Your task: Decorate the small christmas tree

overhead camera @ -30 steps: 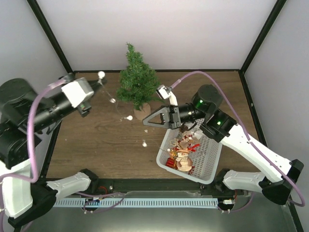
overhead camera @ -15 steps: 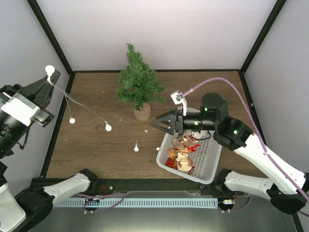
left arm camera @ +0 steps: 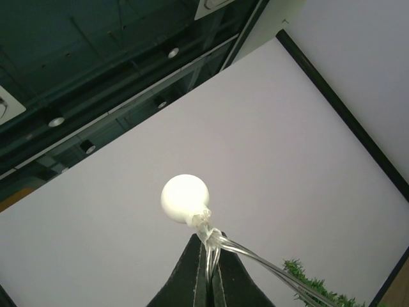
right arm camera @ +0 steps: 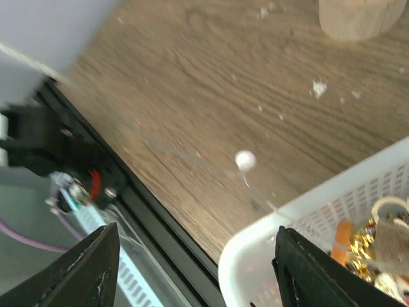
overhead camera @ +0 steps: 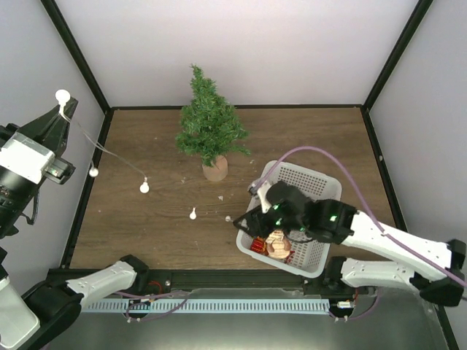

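Observation:
The small christmas tree [overhead camera: 210, 120] stands at the back middle of the table on its tan base [overhead camera: 214, 169]; a few of its green tips [left arm camera: 313, 281] and the base [right arm camera: 358, 16] also show in the wrist views. My left gripper [overhead camera: 62, 111] is raised at the far left, shut [left arm camera: 208, 246] on a clear-wire string of lights just under its end bulb [left arm camera: 185, 198]. The wire sags across the table, with bulbs [overhead camera: 144, 187] along it as far as the last bulb [right arm camera: 245, 160] by the basket. My right gripper [overhead camera: 244, 222] hangs open [right arm camera: 198, 275] over the basket's near-left corner, holding nothing.
A white mesh basket [overhead camera: 306, 169] at the front right holds several ornaments [overhead camera: 276, 240]; its rim [right arm camera: 255, 249] lies between my right fingers. The black frame rail [right arm camera: 83, 166] runs along the table's front edge. Black corner posts stand at the back.
My left gripper swung left and upward from beside the tree, pulling the light string out. My right gripper opened, let go of the wire and dropped toward the basket's near-left corner.

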{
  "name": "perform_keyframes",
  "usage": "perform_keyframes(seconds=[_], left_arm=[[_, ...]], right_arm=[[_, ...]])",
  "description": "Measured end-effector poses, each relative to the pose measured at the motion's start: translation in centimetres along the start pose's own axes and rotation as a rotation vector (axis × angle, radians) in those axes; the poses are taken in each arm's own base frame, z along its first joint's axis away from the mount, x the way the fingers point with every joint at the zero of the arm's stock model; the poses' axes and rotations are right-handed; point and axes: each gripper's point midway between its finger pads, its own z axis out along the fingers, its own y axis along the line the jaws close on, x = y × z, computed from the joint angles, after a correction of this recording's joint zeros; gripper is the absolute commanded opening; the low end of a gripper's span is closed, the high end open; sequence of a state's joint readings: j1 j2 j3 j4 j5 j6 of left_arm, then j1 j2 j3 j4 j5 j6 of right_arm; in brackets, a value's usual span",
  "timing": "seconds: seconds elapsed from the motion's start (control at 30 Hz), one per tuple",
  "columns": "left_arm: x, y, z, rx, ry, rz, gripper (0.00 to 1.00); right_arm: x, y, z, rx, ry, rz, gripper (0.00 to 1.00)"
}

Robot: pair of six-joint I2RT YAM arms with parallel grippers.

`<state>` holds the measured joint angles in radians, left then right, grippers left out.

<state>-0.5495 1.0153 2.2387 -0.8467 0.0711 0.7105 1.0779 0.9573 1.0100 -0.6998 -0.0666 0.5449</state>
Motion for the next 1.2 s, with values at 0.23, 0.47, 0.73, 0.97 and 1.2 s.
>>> perform_keyframes(seconds=[0.23,0.47,0.73,0.97,1.2], left_arm=[[0.4,0.1,0.3,-0.012,0.019,0.006,0.00],[0.7,0.4,0.3,-0.027,0.033,0.023,0.00],[0.3,0.9,0.0,-0.045,0.028,0.027,0.00],[0.3,0.9,-0.1,-0.047,0.026,0.020,0.00],[-0.3,1.4,-1.2,-0.065,0.011,0.005,0.00]], right_arm=[[3.8,-0.5,1.8,0.186,0.082,-0.106,0.60],[4.5,-1.3,2.1,0.255,0.063,-0.137,0.61],[7.8,-1.8,5.7,0.373,0.172,-0.257,0.62],[6.5,-3.2,5.6,0.480,0.109,-0.280,0.66],[5.5,-3.3,7.5,0.503,0.098,-0.302,0.66]])
